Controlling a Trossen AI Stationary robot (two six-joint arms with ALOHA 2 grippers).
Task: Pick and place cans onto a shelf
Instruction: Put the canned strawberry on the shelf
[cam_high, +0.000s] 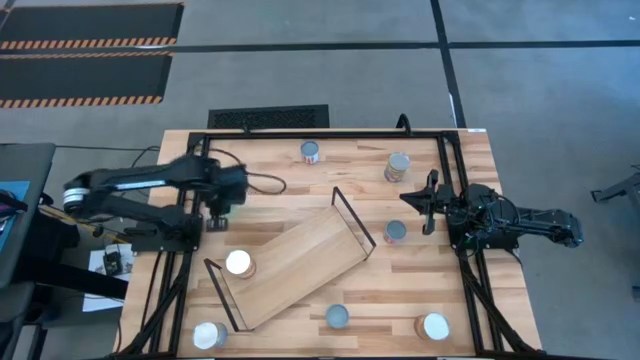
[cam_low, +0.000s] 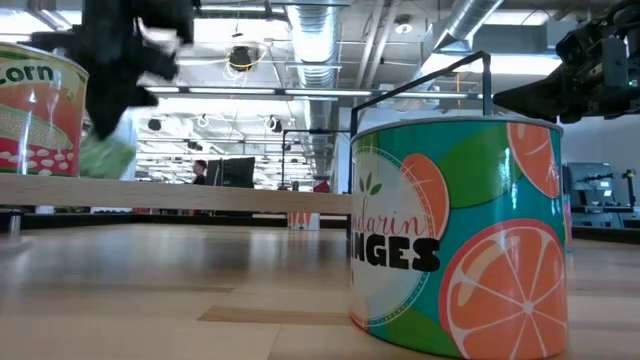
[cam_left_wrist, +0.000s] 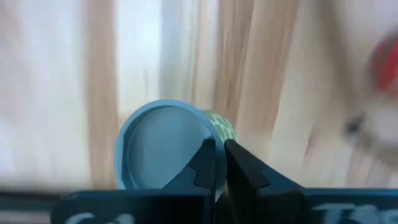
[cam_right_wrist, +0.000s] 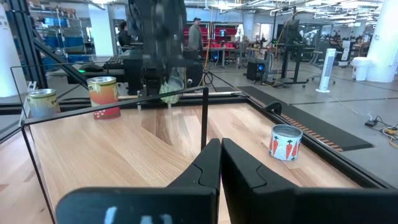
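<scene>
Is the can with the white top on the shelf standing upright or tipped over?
Upright: in the high view the can shows its full round white top, resting on the shelf.

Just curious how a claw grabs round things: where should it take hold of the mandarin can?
Grip the mandarin can by its curved side wall, fingers on opposite sides, coming down from above. It stands upright on the table with clear space beside it, so that probably works best.

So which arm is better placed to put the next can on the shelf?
Left. Its hand holds a green-labelled can near the shelf; the right hand is shut, holding nothing.
</scene>
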